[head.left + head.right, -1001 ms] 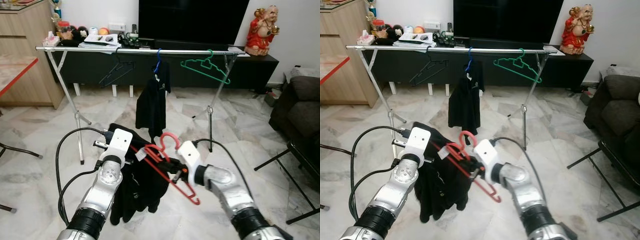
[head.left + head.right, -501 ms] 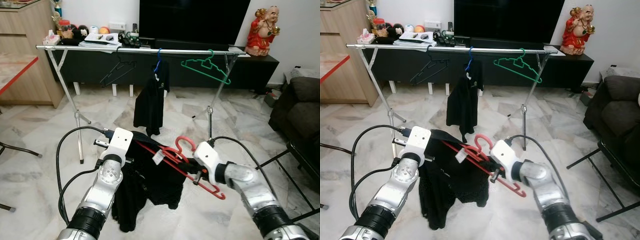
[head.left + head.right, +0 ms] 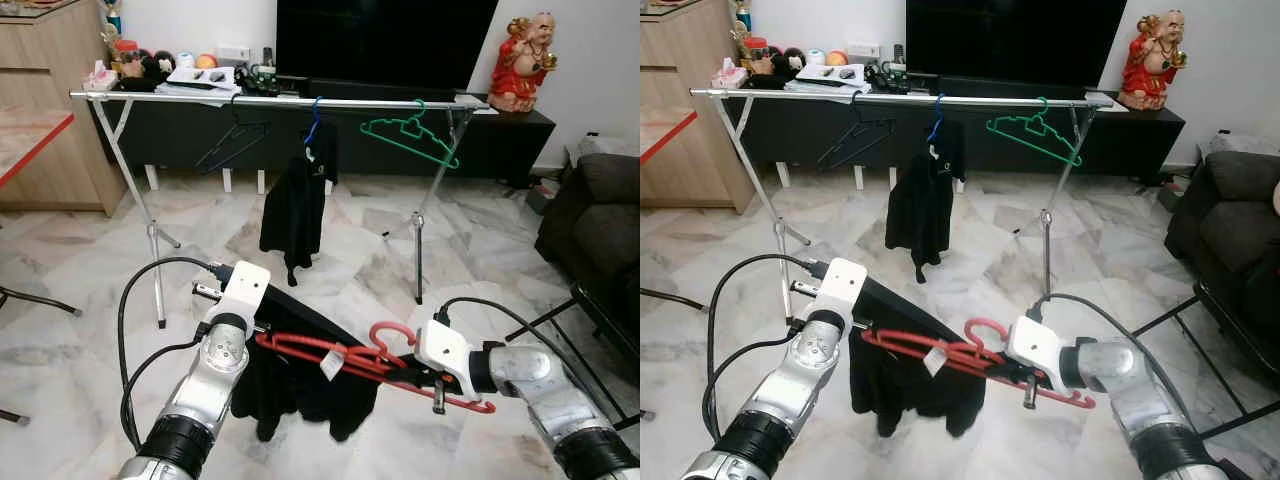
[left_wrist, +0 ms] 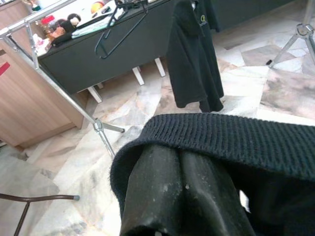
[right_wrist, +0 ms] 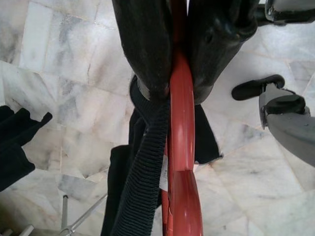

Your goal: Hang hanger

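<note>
- Hanger — red hanger (image 3: 380, 362) held low between both arms, lying nearly level over the marble floor (image 3: 330, 250), hook curling up near the right wrist.
- Black garment (image 3: 300, 375) held up by the grippers beside the red hanger, hanging down below it; white tag (image 3: 331, 364) dangles at the middle.
- Right gripper (image 5: 178, 64) clenched on the red hanger's bar — right wrist view shows both fingers pressed against the red plastic.
- Left gripper (image 4: 179, 194) closed on the black garment's knit edge at the hanger's left end; fingers together under the fabric in the left wrist view.
- Clothes rail (image 3: 280, 101) stands well ahead, silver bar on crossed legs.
- On the rail: black hanger (image 3: 232, 140) bare, blue hanger (image 3: 316, 122) carrying a black shirt (image 3: 296, 205), green hanger (image 3: 410, 135) bare.
- TV console (image 3: 520, 135) behind the rail with a dark TV (image 3: 385, 40) and a red figurine (image 3: 525, 60) on top.
- Dark sofa (image 3: 600, 215) at the right, wooden cabinet (image 3: 50, 110) at the left.
</note>
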Controlling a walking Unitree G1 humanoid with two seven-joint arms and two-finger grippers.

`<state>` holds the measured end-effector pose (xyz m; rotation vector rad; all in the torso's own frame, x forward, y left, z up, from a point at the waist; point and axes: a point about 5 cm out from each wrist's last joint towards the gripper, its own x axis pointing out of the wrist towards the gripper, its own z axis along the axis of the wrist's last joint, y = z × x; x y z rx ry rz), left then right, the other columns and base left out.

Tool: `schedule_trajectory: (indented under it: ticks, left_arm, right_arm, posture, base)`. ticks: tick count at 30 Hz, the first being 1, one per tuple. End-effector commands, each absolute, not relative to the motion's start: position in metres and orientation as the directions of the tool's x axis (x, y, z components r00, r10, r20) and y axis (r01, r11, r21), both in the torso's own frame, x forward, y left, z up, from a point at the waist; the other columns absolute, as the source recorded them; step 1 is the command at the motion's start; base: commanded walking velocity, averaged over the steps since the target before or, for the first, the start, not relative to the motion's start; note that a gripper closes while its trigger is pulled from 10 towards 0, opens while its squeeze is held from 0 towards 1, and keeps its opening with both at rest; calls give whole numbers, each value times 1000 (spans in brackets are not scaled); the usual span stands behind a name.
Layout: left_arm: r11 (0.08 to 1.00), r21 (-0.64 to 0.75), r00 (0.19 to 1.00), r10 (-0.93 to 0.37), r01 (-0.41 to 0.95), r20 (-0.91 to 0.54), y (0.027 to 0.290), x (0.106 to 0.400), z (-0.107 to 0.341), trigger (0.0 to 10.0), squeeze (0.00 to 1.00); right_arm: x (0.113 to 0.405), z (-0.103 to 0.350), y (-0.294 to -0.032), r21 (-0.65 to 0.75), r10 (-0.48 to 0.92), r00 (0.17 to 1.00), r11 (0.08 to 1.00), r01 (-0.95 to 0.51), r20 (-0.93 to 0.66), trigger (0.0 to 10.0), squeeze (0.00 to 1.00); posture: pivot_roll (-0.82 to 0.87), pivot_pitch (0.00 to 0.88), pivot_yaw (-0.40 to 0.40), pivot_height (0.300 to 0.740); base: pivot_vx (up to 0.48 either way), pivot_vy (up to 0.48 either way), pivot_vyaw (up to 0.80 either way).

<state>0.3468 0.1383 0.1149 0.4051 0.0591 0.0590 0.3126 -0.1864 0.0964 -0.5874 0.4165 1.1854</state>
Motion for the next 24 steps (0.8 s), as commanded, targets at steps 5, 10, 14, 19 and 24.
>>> schedule_trajectory:
  ticks: [5, 10, 14, 19, 24]
  left_arm:
    - [914, 382, 990, 138, -135, 20, 154, 353, 130, 0, 0]
    - [913, 384, 990, 136, -139, 35, 155, 353, 132, 0, 0]
    - [919, 380, 995, 96, -104, 41, 150, 353, 133, 0, 0]
    - [916, 396, 997, 43, -66, 66, 142, 351, 134, 0, 0]
    - [915, 397, 994, 28, -68, 105, 139, 350, 140, 0, 0]
  right_arm:
    - [306, 88, -213, -199, 663, 349, 293, -935, -662, 0, 0]
    - [314, 93, -216, -253, 648, 433, 357, -899, -626, 0, 0]
    - [323, 96, -221, -325, 592, 539, 435, -840, -600, 0, 0]
    - [340, 108, -222, -386, 521, 712, 604, -697, -471, 0, 0]
    - [354, 119, -214, -350, 457, 832, 759, -549, -313, 0, 0]
  posture:
    - [4, 0, -103, 740]
    - [2, 0, -102, 740]
    - [3, 0, -106, 740]
    - [3, 0, -106, 740]
    - [4, 0, -107, 740]
  base:
    - [0, 0, 0]
    - [0, 0, 0]
    - [0, 0, 0]
    - [0, 0, 0]
    - [0, 0, 0]
